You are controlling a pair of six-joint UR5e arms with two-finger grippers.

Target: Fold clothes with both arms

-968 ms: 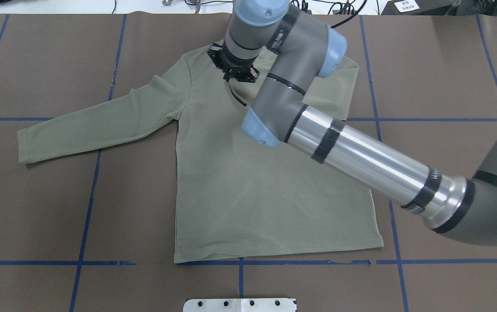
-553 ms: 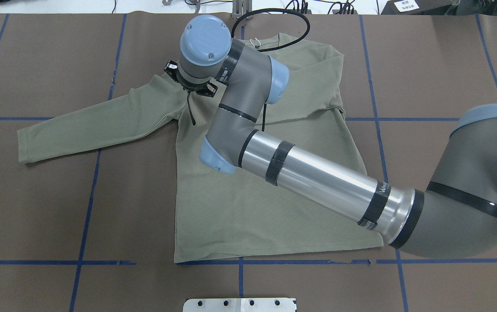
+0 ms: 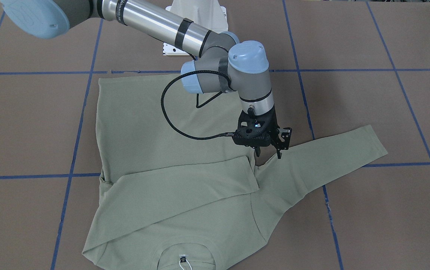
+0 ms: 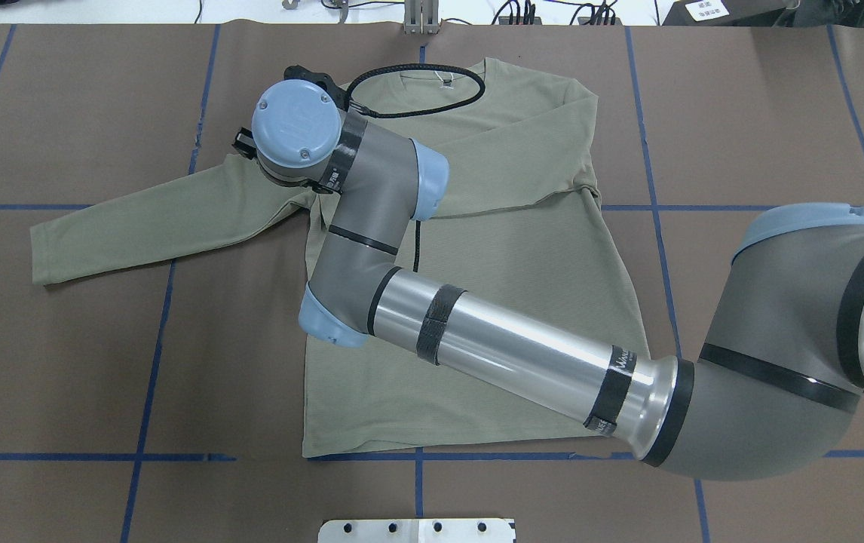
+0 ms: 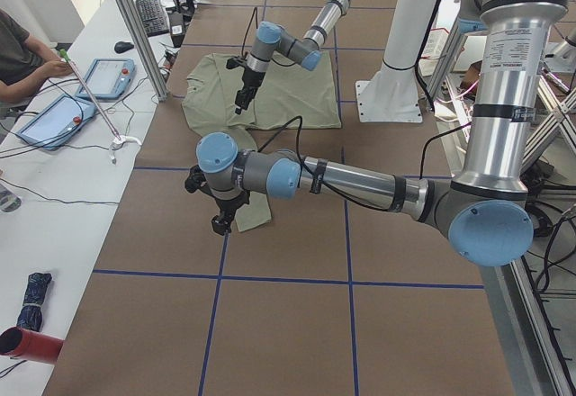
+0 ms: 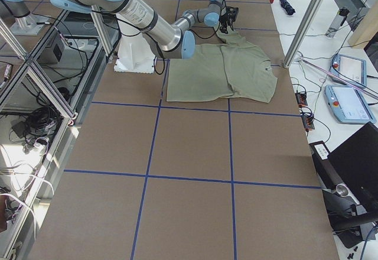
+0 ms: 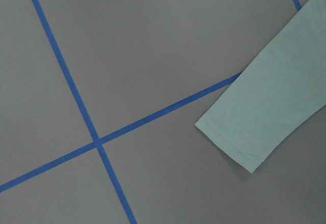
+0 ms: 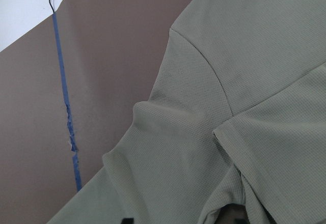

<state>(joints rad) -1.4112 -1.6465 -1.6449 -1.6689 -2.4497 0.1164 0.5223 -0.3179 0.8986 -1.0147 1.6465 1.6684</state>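
The sage-green shirt (image 4: pixel 477 317) lies flat on the brown table, neck at the far side. One sleeve (image 3: pixel 185 183) is folded across the chest. The other sleeve (image 4: pixel 138 219) stretches out to the overhead view's left. The black neck label (image 3: pixel 182 258) and white hang tag (image 3: pixel 185 265) show at the collar. My right gripper (image 3: pixel 268 153) hangs open and empty just above the armpit of the stretched sleeve. My left gripper (image 5: pixel 220 220) hovers by that sleeve's cuff (image 7: pixel 265 117); I cannot tell whether it is open or shut.
Blue tape lines (image 4: pixel 153 362) grid the brown table cover (image 4: pixel 62 362). A white base plate (image 4: pixel 417 530) sits at the near edge. An operators' bench with tablets (image 5: pixel 108 76) and aluminium posts (image 5: pixel 135 27) border the table's far side.
My right arm has swept left across the shirt, from near the collar to the armpit of the stretched sleeve. The folded sleeve and the collar have come into view behind it.
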